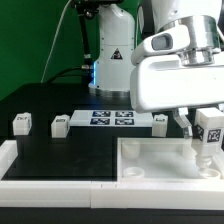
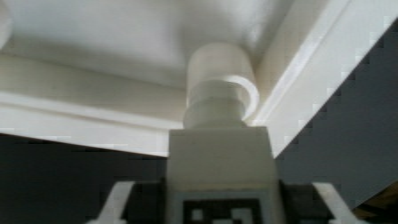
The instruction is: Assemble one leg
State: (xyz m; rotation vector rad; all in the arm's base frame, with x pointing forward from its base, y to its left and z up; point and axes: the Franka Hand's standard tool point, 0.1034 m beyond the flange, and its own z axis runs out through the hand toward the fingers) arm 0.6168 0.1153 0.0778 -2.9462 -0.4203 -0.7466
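Exterior view: gripper (image 1: 207,126) clamps leg (image 1: 206,150) over panel's (image 1: 152,162) near-right corner; probably unseated, screwing-in remains.

1. In the exterior view, the table (image 1: 60,150) has a flat black top.
2. The marker board (image 1: 112,119) lies flat toward the far side, its tags facing up.
3. To the exterior view's left of it sit two small white pieces, apart from each other: the outer leg (image 1: 20,123) and the inner leg (image 1: 58,126), which is just beside the board.
4. A third leg (image 1: 160,121) sits at the board's other end.
5. The large white panel (image 1: 160,165) lies at the front, on the exterior view's right.
6. A white rail (image 1: 60,184) borders the front left.
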